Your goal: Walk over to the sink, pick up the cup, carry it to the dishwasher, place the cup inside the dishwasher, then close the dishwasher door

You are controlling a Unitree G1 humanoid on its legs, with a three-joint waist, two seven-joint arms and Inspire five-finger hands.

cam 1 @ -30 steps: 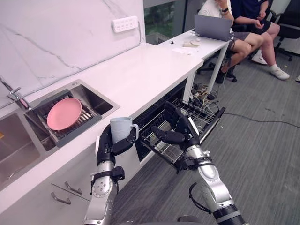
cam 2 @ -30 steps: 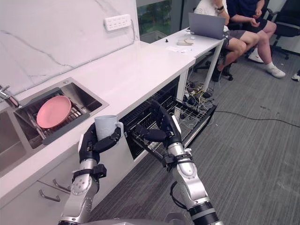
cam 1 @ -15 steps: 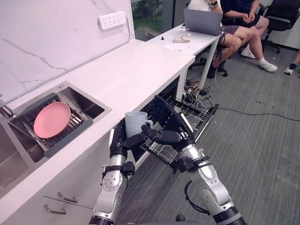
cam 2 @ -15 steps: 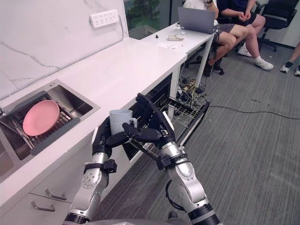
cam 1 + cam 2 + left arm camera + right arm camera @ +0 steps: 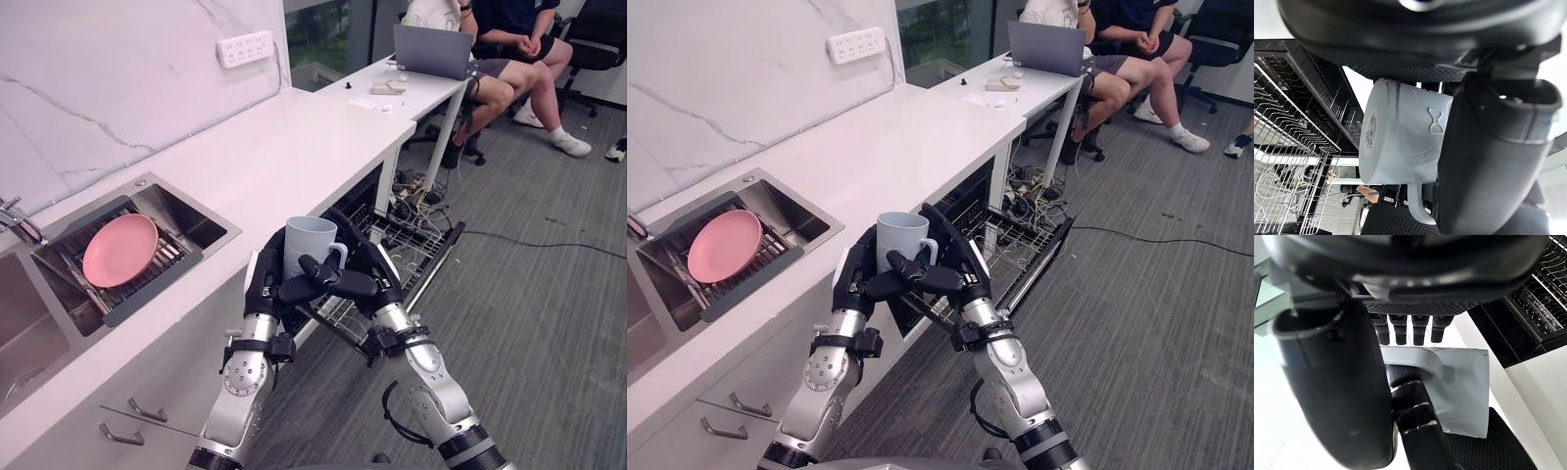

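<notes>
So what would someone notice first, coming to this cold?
The pale blue cup, gripped by the left hand with the right hand close against it, by the open dishwasher rack. Next, the pink plate in the sink, and people seated at the far desk.

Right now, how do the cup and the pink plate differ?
The cup is pale grey-blue, tall and handled; the pink plate is flat and round. The cup is upright in the air, gripped by the left hand; the plate rests on the rack over the sink, untouched. Both are single-coloured tableware.
</notes>
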